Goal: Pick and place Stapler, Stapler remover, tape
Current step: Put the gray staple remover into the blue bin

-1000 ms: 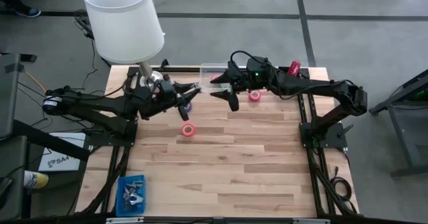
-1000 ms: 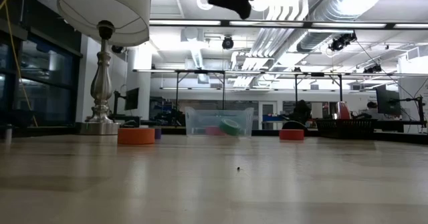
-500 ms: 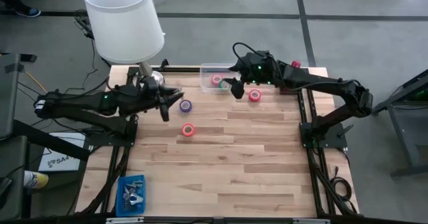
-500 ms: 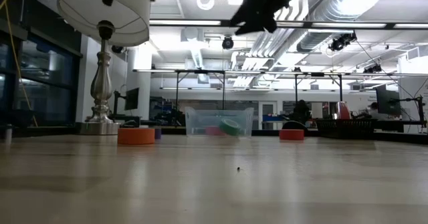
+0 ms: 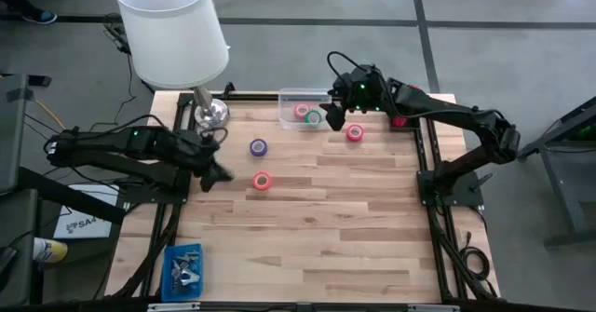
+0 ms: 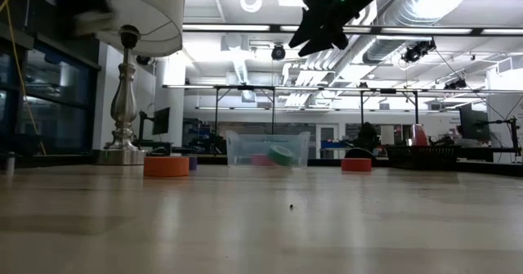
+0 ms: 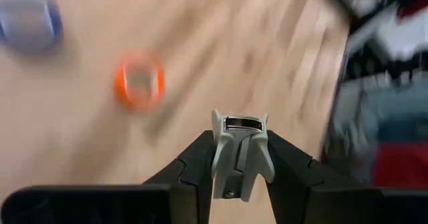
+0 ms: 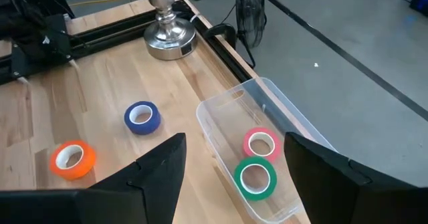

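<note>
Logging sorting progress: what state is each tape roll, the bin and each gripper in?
Clear bin: upright, open-topped.
Green roll: in bin.
Pink roll: in bin.
Purple roll: on table.
Orange-red roll: on table.
Red roll: on table.
Right gripper: open, above bin.
Left gripper: beside the orange-red roll.

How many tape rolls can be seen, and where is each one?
5. A green roll and a pink roll lie in the clear bin. A purple roll, an orange-red roll and a pink roll lie on the table. The arms may hide others.

Left wrist view motion-blurred; stapler (image 5: 400,120) mostly hidden under right arm (image 5: 438,118).
</note>
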Robot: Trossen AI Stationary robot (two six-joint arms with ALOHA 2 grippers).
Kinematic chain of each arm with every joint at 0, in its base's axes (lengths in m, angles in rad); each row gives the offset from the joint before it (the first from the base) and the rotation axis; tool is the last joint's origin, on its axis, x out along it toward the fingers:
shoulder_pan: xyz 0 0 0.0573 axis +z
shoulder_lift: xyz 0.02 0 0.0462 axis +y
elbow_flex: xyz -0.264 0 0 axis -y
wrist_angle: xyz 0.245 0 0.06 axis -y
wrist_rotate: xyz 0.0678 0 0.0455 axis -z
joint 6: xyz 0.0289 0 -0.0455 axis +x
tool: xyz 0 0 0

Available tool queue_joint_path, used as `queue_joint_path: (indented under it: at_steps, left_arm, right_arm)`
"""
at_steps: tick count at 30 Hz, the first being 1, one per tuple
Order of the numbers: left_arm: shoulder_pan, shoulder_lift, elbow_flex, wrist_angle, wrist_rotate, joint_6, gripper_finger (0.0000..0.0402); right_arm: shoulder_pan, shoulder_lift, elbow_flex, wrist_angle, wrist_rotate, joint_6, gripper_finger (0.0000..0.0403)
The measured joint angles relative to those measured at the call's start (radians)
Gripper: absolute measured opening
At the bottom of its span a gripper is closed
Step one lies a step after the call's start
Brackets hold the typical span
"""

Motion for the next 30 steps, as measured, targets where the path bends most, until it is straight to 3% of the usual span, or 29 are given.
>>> queue_joint_path:
  at_steps: [5,10,20,30]
  left_arm:
    - [-0.004,0.007,0.0,-0.21,0.212,-0.135,0.0097]
    - [-0.097,0.007,0.0,-0.307,0.298,-0.227,0.0097]
    - [-0.437,0.045,0.0,-0.28,0.21,-0.587,0.0097]
    - [-0.735,0.234,0.0,-0.147,0.188,-0.843,0.0097]
  right_arm:
    - [0.0,0.0,0.0,0.0,0.0,-0.002,0.0239]
    - [0.0,0.0,0.0,0.0,-0.001,-0.002,0.024]
    - [0.0,0.0,0.0,-0.006,-0.002,-0.007,0.0237]
    - [0.0,0.0,0.0,-0.007,-0.019,-0.043,0.0239]
